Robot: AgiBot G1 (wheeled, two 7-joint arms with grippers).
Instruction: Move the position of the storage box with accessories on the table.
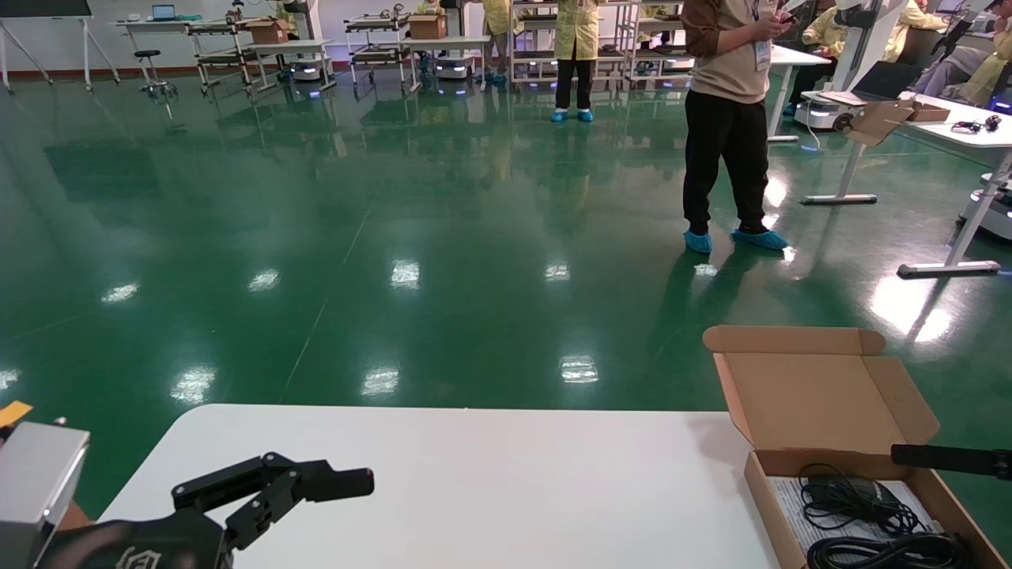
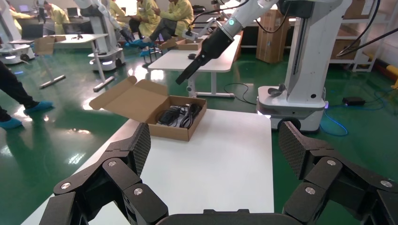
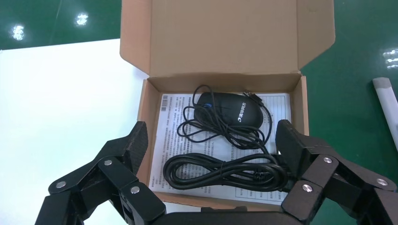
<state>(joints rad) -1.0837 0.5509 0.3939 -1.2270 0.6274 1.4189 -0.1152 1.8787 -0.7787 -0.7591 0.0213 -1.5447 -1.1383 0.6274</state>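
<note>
The storage box [image 1: 818,395] stands open at the right end of the white table [image 1: 474,490], its lid flap tilted back. Inside lie the accessories: a black mouse [image 3: 228,110] and a coiled black cable [image 3: 225,171] on a printed white sheet [image 3: 171,140]. My right gripper [image 3: 212,135] hangs open just above the box [image 3: 225,47], its fingers spread about as wide as the box; in the head view only one finger [image 1: 949,460] shows. My left gripper [image 1: 332,486] is open over the table's left end, far from the box [image 2: 173,124].
A person [image 1: 727,118] stands on the green floor beyond the table. Another white desk [image 1: 972,134] with a cardboard box is at the far right. A robot base [image 2: 300,98] stands beside the table's end near the box.
</note>
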